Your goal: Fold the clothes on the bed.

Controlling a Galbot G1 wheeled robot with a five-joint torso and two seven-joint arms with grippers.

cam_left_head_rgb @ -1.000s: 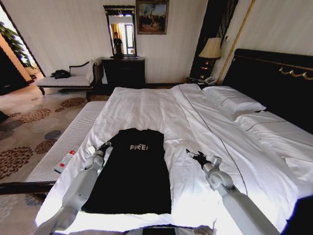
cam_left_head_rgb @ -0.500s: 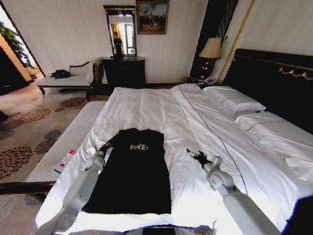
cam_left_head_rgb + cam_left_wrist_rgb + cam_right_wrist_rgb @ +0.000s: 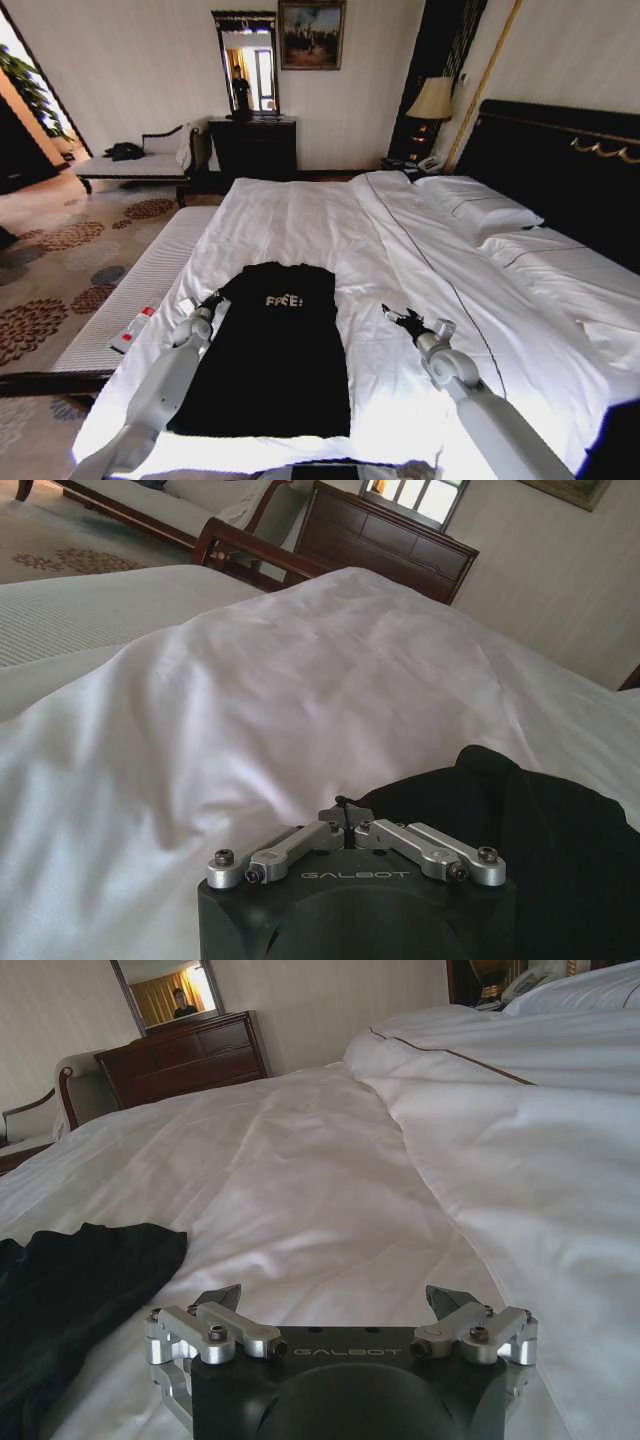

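Observation:
The clothes are one black T-shirt (image 3: 280,350) with white "FREE" lettering, lying flat on the near part of the white bed (image 3: 300,215). My left gripper (image 3: 211,299) rests at the shirt's upper left edge. In the left wrist view its fingers (image 3: 343,815) are shut, with the black fabric (image 3: 540,840) right at their tips. My right gripper (image 3: 397,317) hovers low over bare sheet, to the right of the shirt and apart from it. The right wrist view shows it open (image 3: 335,1302), with the shirt's corner (image 3: 70,1270) off to one side.
A white bench (image 3: 140,290) runs along the bed's left side with a small white-and-red object (image 3: 132,330) on it. Pillows (image 3: 478,205) and a dark headboard (image 3: 560,160) are at the right. A dresser (image 3: 253,145) and a chaise (image 3: 140,160) stand at the far wall.
My left gripper has closed at the shirt's edge. The right arm has barely moved.

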